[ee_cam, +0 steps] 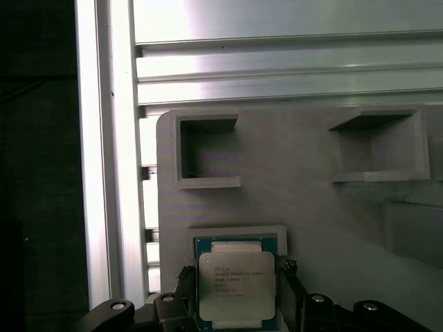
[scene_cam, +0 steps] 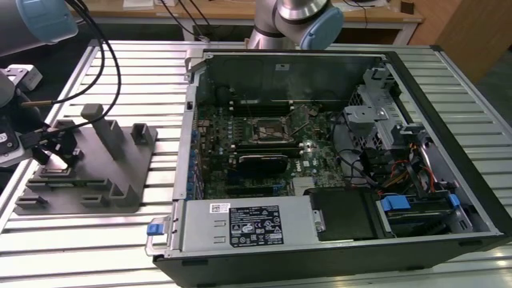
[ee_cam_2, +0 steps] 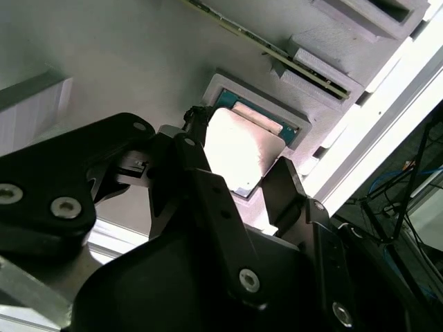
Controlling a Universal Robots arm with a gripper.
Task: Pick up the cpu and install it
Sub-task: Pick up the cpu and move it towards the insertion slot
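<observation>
The slatted metal table (scene_cam: 80, 240) carries a grey plastic tray (scene_cam: 148, 162) with upright posts at the exterior view's left and, just beside it, an open computer case (scene_cam: 304, 72) lying on its side

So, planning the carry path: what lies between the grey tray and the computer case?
Only bare slatted table lies between the grey tray and the computer case, as the exterior view shows.
</observation>
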